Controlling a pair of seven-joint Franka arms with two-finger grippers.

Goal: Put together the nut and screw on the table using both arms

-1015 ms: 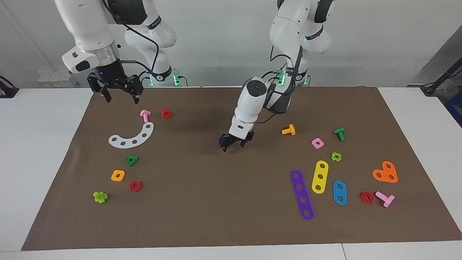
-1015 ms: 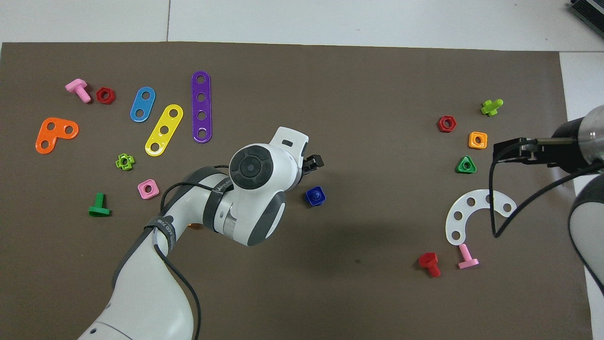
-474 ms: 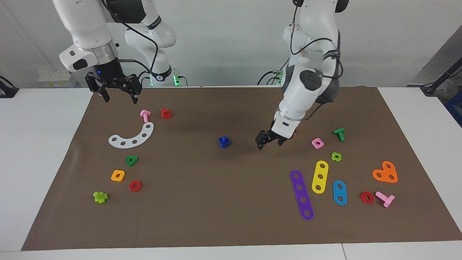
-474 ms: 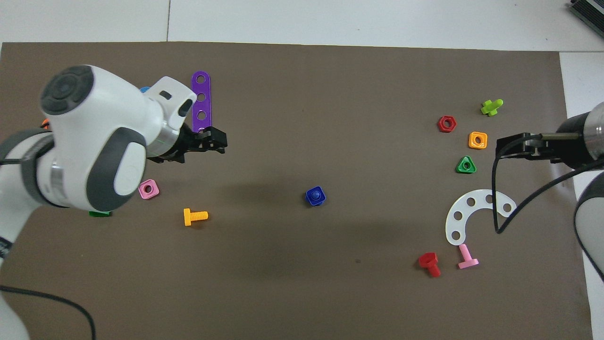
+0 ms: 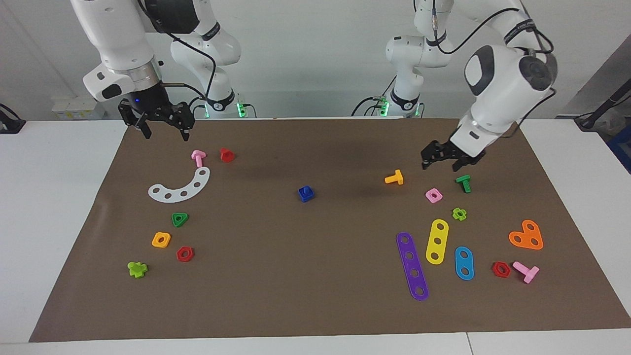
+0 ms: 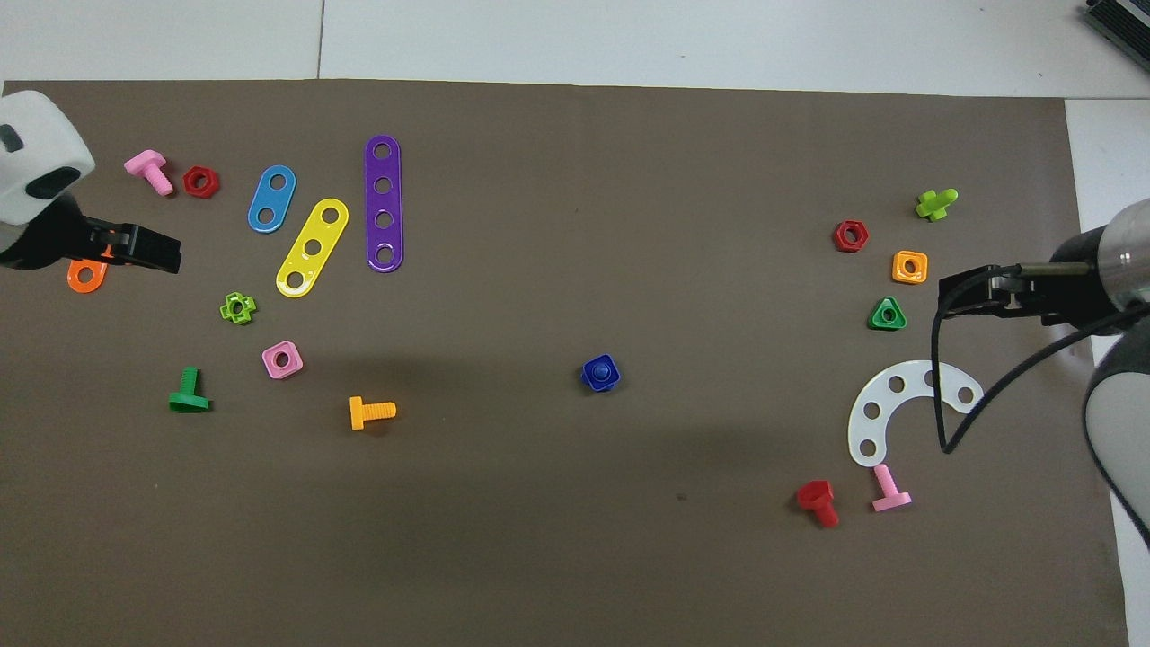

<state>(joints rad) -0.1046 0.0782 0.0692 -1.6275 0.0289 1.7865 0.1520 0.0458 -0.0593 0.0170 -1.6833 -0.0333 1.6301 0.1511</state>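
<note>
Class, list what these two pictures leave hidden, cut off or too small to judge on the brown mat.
- Dark-blue square plastic nut with the dark-blue toy screw in it: too small in both views to tell how far it is seated.
- Orange heart-shaped plate: overhead view, mostly covered by the raised left gripper.
- Right gripper: overhead view, its arm cut off by the frame edge.

The left gripper [image 5: 441,159] hangs raised over the tabletop [image 5: 315,296] at about three o'clock in the facing view, fingers [image 5: 427,160] apart and empty, wrist bent steeply down. The right gripper [image 5: 162,127] hovers at ten o'clock, fingers spread and pointing down.
</note>
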